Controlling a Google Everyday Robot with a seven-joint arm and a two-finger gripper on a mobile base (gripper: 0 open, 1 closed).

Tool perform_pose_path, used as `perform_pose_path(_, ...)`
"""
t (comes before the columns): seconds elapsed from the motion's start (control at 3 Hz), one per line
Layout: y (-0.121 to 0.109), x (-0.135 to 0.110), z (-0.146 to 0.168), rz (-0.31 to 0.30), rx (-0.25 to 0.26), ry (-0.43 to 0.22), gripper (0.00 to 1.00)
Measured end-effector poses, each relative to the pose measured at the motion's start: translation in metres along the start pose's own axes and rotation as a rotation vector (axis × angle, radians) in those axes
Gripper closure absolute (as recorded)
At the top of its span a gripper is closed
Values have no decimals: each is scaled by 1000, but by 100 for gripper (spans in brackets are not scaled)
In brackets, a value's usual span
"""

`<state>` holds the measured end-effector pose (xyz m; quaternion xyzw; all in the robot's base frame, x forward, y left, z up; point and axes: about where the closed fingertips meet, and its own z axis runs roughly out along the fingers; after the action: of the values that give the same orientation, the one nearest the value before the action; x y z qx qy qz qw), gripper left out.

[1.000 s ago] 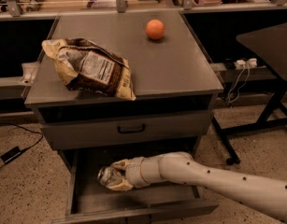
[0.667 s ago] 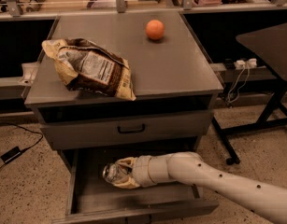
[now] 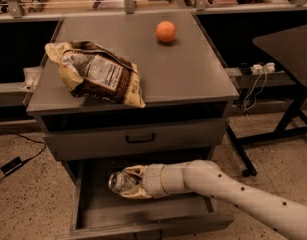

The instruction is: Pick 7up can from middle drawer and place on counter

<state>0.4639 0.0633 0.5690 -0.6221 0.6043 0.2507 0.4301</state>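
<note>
Down inside the open middle drawer (image 3: 107, 211), you have the gripper (image 3: 125, 183) reaching in from the right, with the pale arm (image 3: 233, 194) running back from it toward the lower right corner. The jaws are clamped on the 7up can (image 3: 116, 181): one finger (image 3: 132, 172) lies on the far side of it and the other on the near side. The can lies on its side between them, its shiny lid pointing left, away from the wrist. It looks raised a little off the drawer's tray, but from this angle you cannot be sure that it is clear of the floor.

Below the jaws and toward you is the bare grey tray, and past it the drawer's front panel. Directly above the jaws sits the upper drawer (image 3: 93, 143), closed, its black curved handle just up and to the right of the grip. Higher again is the counter (image 3: 193, 74). On it, up and left of the jaws, a crumpled snack bag (image 3: 95, 74) hangs slightly over the front edge. An orange ball (image 3: 166, 32) rests up and right of the jaws, near the back. Well off to the right of the jaws stands a dark table (image 3: 288, 49), with a white power strip (image 3: 260, 68) beside it.
</note>
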Motion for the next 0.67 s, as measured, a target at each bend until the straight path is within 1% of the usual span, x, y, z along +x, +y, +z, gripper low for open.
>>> perform_pose_path(0.33,33,-51,-37,-97,-34,-152,100)
perform_pose_path(0.67,70,-113,-86,-320,-27,-215,100)
